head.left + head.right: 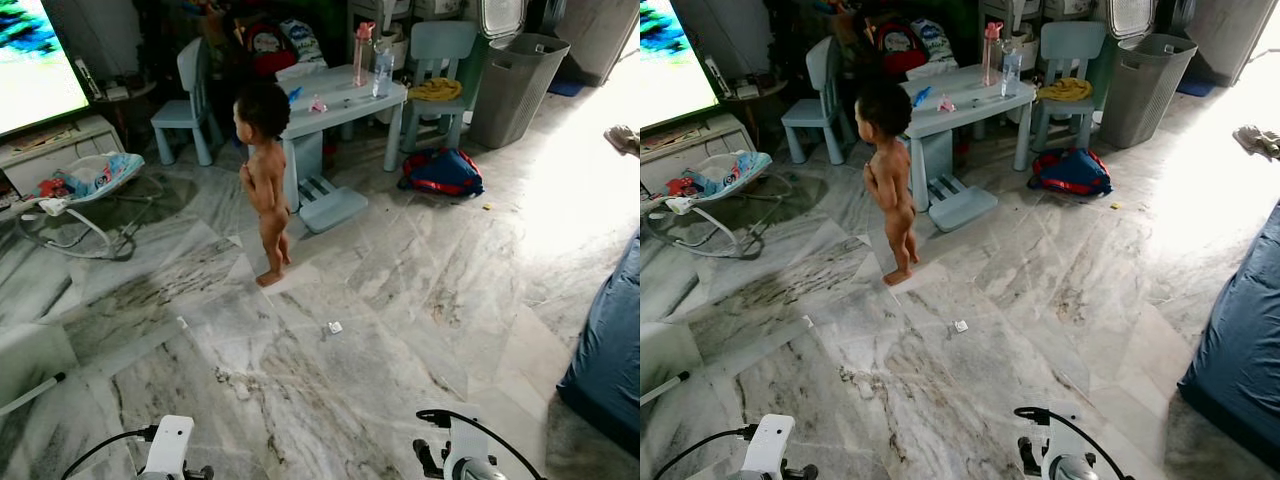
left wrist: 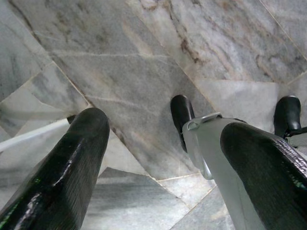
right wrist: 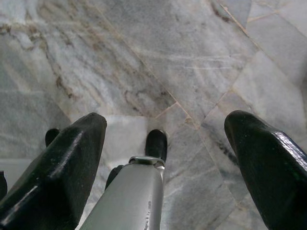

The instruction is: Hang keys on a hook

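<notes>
Hanging idle over marble floor (image 2: 144, 86), left fingers (image 2: 62, 177) and right fingers (image 3: 62, 167) spread apart.

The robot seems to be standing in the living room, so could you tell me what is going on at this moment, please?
Nothing is being handled yet. The robot stands on the marble floor with both arms hanging low; the left gripper and right gripper are open and hold nothing, pointing down at the tiles. A small child stands ahead, beside a low blue table with bottles on it. No keys or hook can be made out.
</notes>
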You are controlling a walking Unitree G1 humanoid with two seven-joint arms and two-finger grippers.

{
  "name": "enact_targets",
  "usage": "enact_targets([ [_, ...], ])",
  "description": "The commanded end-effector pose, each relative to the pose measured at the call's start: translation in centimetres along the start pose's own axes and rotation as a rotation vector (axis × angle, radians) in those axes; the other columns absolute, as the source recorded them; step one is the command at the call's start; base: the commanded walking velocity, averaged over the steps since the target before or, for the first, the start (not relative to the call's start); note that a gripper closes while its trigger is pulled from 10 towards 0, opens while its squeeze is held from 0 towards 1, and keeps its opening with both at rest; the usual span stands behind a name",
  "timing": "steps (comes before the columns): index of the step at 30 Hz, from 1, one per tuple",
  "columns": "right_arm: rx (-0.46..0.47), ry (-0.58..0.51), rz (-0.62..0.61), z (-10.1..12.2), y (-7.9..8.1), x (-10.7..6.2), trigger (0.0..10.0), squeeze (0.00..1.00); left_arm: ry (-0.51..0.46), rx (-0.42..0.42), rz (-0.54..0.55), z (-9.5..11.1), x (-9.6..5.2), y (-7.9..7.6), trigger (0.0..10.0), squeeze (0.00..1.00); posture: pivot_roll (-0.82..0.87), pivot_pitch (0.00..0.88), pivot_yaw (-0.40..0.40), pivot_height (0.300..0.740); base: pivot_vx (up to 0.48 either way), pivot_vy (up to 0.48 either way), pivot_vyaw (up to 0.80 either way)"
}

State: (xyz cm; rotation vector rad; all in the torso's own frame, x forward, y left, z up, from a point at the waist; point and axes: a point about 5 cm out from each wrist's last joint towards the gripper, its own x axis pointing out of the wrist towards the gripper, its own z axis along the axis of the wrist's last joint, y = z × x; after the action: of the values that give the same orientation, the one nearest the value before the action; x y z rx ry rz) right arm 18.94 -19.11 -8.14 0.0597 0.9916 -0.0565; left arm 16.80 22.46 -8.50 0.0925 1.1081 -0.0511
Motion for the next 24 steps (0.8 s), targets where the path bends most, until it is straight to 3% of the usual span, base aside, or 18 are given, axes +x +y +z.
enact_targets([
  [1, 0.002, 0.013, 0.007, 0.13, -0.13, 0.02, 10.0, 0.00, 0.005, 0.030, 0.016, -0.14, -0.18, 0.79, 10.0, 0.00, -0.04, 0.000, 0.019, 0.740, 0.000, 0.000, 0.00],
  [24, -0.013, 0.000, -0.016, 0.38, 0.00, 0.06, 10.0, 0.00, 0.008, 0.046, 0.020, -0.20, -0.26, 1.10, 10.0, 0.00, -0.04, 0.000, 0.025, 0.740, 0.000, 0.000, 0.00],
])
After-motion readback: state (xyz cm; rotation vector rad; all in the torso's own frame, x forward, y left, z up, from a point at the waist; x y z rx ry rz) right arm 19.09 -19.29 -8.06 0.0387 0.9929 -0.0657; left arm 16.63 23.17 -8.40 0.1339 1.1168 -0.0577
